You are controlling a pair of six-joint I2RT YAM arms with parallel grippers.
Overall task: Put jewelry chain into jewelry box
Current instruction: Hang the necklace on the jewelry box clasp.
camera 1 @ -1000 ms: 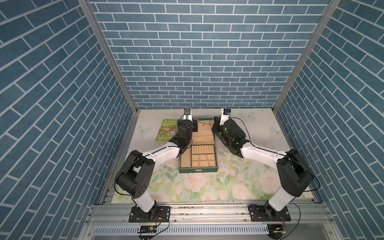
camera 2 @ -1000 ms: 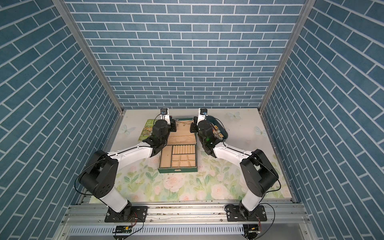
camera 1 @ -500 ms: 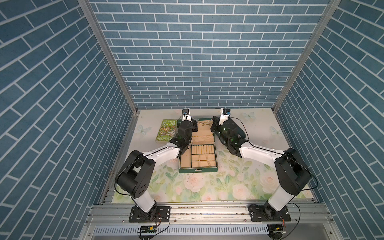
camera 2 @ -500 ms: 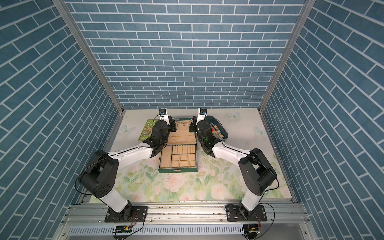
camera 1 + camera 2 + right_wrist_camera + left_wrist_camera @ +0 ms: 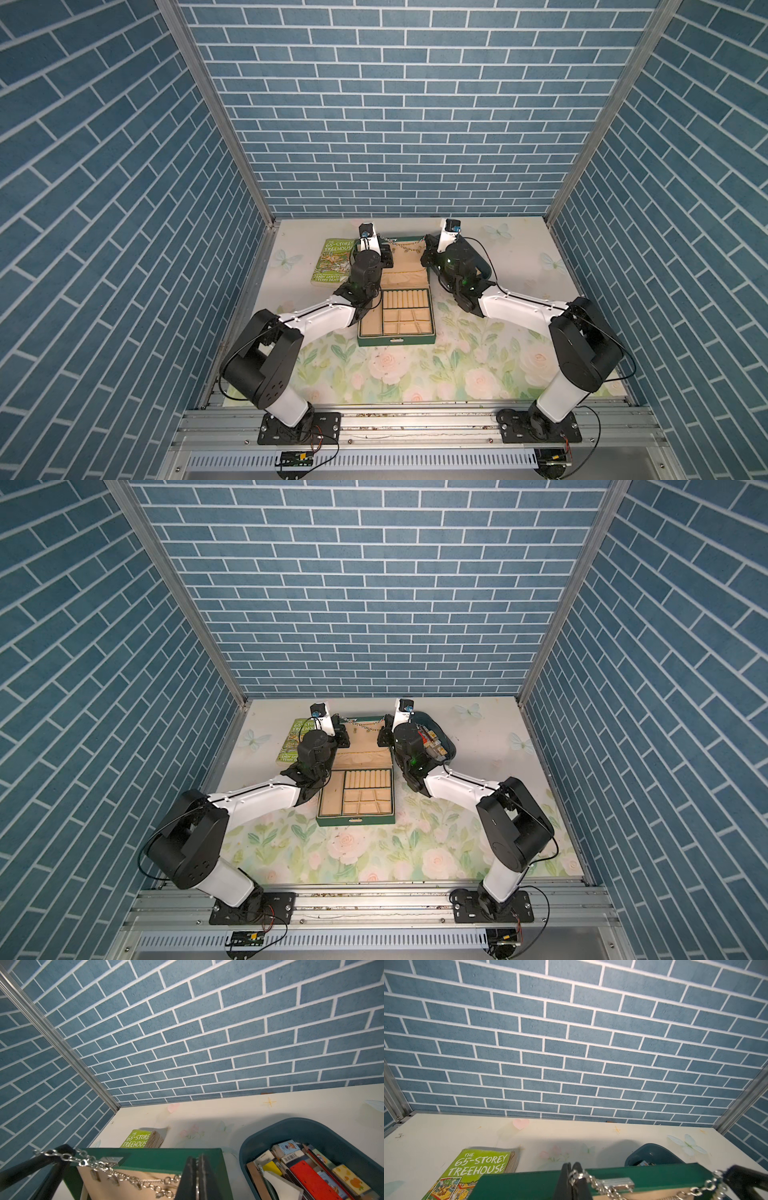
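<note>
Right wrist view is showing the right gripper point(image 5: 197, 1172) pinching one end of the jewelry chain point(image 5: 124, 1177), while the left gripper point(image 5: 572, 1180) is clamping the other. The chain is sagging across the raised lid point(image 5: 162, 1159) of the jewelry box point(image 5: 374, 341), not yet inside. I am worrying it may snag on the metal clasp point(image 5: 111, 1160), or that arms pulling apart may tip the lid. The box is sitting on a floral mat point(image 5: 395, 374) inside blue brick walls point(image 5: 395, 124), a green book point(image 5: 477, 1167) and a cluttered tray point(image 5: 291, 1126) flanking it.
</note>
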